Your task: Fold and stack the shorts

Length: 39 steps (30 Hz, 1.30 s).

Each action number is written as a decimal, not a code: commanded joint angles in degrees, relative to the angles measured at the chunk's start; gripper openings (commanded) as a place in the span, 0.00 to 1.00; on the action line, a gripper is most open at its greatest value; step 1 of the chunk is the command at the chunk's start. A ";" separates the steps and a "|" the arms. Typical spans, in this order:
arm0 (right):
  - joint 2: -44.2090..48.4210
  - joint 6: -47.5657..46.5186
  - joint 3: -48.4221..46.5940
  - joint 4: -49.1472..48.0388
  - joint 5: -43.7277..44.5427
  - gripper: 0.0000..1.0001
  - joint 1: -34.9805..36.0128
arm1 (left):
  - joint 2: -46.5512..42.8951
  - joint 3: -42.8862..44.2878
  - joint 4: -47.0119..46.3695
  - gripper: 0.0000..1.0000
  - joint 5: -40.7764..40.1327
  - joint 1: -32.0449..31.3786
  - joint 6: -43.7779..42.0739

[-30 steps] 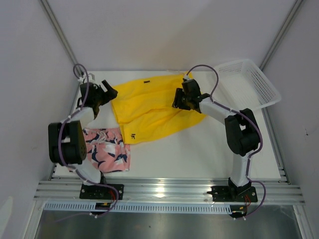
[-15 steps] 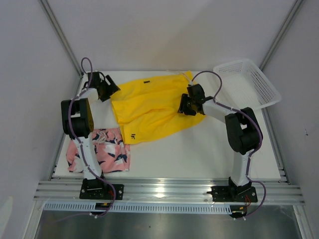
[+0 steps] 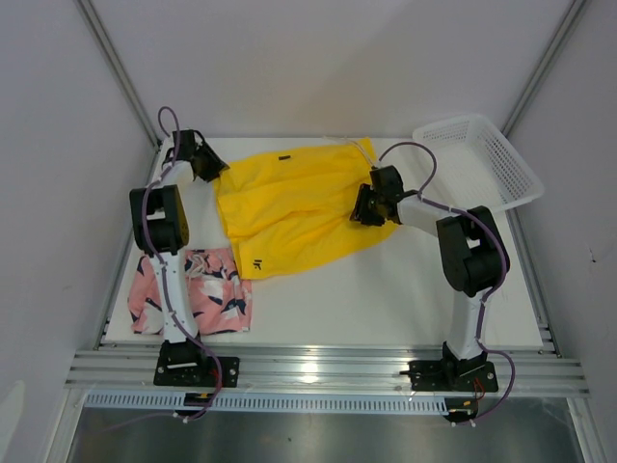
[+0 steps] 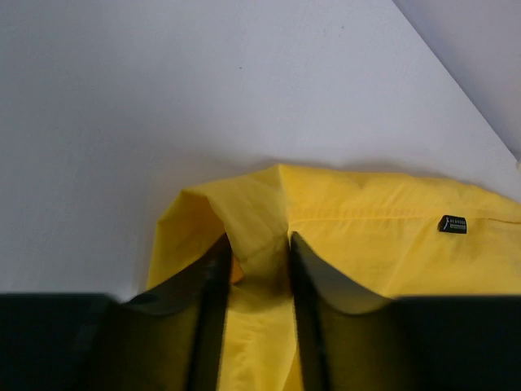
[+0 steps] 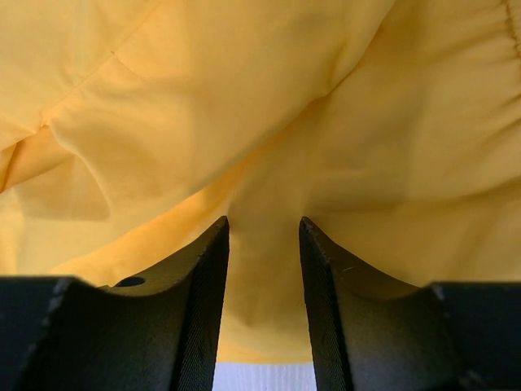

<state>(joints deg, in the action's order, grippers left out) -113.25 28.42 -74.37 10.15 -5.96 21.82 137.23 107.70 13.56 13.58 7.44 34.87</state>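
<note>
The yellow shorts (image 3: 289,207) are lying spread along the far edge of the table (image 3: 405,299). The left gripper (image 4: 259,244) is straddling a raised fold at their far-left corner, the right gripper (image 5: 263,226) a bunch at their right side; whether either is clamping cannot be told. Both should be pinching firmly before lifting together

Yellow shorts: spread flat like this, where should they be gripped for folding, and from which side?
Probably at two opposite edges of the yellow shorts: the far-left corner, from the left, where the left gripper straddles a raised fold, and the right edge, from the right, at the right gripper. Flat fabric offers only edges and folds.
</note>
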 commanded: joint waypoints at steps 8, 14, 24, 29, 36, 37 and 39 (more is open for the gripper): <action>-1.00 1.19 1.95 -4.44 -1.08 0.39 -0.99 | 9.90 15.43 -2.04 0.00 5.06 1.61 7.57; -4.78 5.23 -1.30 -3.39 3.40 0.29 -3.36 | 8.93 15.69 -7.75 0.00 3.20 2.31 8.36; -14.28 5.06 -17.56 1.45 -1.60 0.41 -5.74 | 13.51 25.46 -10.84 0.91 7.86 2.75 10.92; -5.61 3.83 -11.86 0.22 -2.48 0.56 -6.18 | -2.00 10.88 -10.32 0.99 5.06 3.45 8.29; 11.28 5.67 1.58 -0.22 4.45 0.63 -8.02 | -25.40 -16.44 -3.90 0.99 -6.01 -0.23 2.92; 12.95 6.11 4.55 -0.31 5.94 0.66 -8.81 | -31.96 -19.25 -4.24 0.99 -7.24 -1.11 2.83; 16.55 7.42 7.12 -0.75 9.11 0.69 -9.78 | -38.15 -30.59 -5.73 0.99 -9.96 -3.65 3.18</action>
<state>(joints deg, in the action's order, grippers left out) -102.91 34.13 -70.52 9.98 -3.31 13.63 110.54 86.08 8.14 9.74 8.01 40.29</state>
